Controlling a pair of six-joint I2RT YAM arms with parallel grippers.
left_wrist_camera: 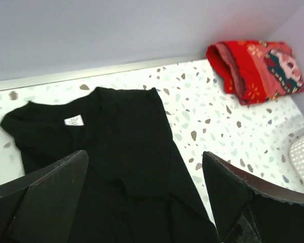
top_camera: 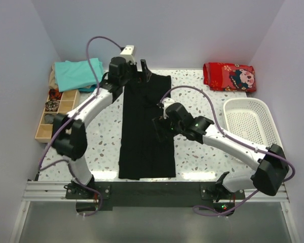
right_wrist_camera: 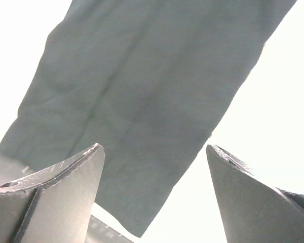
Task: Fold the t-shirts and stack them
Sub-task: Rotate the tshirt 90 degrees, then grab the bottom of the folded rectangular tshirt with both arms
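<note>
A black t-shirt lies on the speckled table, folded lengthwise into a long narrow strip that runs from the back to the front edge. In the left wrist view its collar end shows a small white patch. My left gripper hovers open over that collar end, nothing between its fingers. My right gripper stands open above the strip's right edge about halfway along, holding nothing. Folded teal t-shirts sit at the back left corner.
A folded red patterned cloth lies at the back right. A white mesh basket stands at the right edge. A wooden compartment tray with small items sits on the left, below the teal pile.
</note>
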